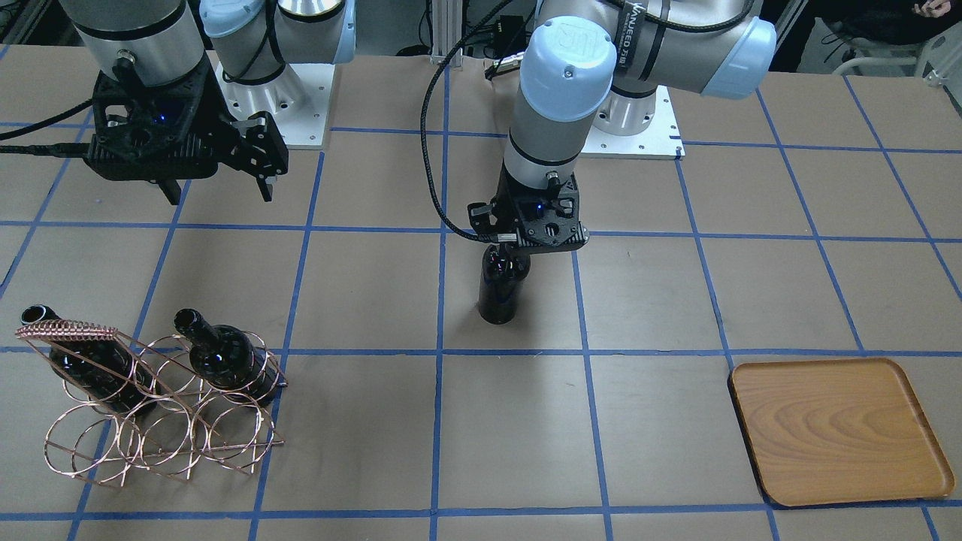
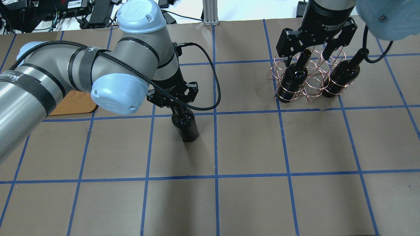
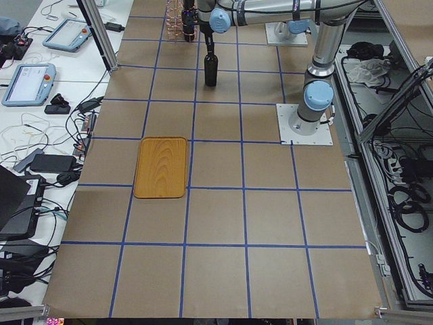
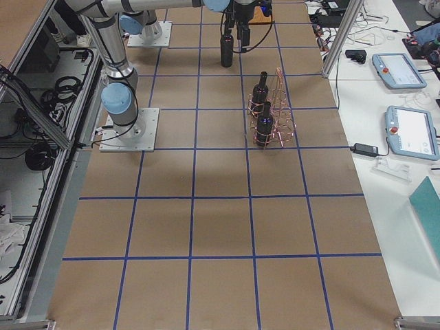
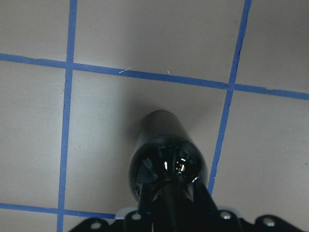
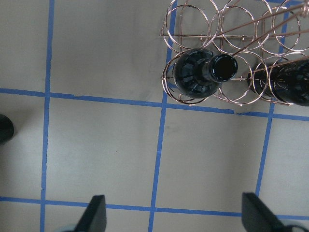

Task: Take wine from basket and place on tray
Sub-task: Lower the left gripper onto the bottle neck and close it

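Observation:
My left gripper (image 1: 505,254) is shut on the neck of a near-black wine bottle (image 1: 497,291), which is upright at mid-table. I cannot tell whether its base touches the paper. The bottle also shows in the overhead view (image 2: 186,126) and below the left wrist camera (image 5: 166,154). The copper wire basket (image 1: 161,439) holds two more bottles (image 1: 225,359) (image 1: 71,361). My right gripper (image 1: 219,191) is open and empty, raised beside the basket (image 2: 306,87). Its fingertips (image 6: 96,215) frame bare table next to the basket. The light wooden tray (image 1: 842,432) lies empty, well apart from the held bottle.
Brown paper with blue tape grid lines (image 1: 440,421) covers the table. The two arm bases (image 1: 639,120) stand at the robot's edge. In the overhead view my left arm (image 2: 65,75) hides most of the tray (image 2: 75,104). Tablets and cables lie beyond the table's ends.

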`<state>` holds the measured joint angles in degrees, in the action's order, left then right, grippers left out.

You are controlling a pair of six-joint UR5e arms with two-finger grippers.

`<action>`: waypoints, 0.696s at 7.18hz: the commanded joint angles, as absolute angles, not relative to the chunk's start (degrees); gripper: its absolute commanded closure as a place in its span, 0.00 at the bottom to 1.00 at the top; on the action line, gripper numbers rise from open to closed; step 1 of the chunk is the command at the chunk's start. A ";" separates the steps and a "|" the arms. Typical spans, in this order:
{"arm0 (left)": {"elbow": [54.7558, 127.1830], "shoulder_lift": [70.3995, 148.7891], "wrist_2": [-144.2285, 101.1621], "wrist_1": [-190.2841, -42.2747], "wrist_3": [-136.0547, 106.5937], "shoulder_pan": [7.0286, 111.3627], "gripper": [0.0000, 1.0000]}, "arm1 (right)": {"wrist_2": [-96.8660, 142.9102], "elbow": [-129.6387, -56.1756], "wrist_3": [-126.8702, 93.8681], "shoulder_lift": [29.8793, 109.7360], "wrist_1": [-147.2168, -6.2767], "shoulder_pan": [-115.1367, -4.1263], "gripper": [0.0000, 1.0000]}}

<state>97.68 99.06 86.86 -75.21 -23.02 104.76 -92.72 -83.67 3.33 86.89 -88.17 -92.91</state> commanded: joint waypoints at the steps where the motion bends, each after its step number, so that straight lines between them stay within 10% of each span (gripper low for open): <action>1: 97.82 99.23 85.69 -74.71 -23.12 104.77 0.78 | -92.90 -83.67 3.34 86.84 -88.24 -92.90 0.00; 3: 96.51 98.71 85.87 -74.10 -22.41 104.16 1.00 | -92.90 -83.67 3.25 86.84 -88.24 -92.90 0.00; 5: 92.83 97.39 86.31 -74.60 -15.59 98.64 1.00 | -92.72 -83.67 3.25 86.84 -88.24 -92.90 0.00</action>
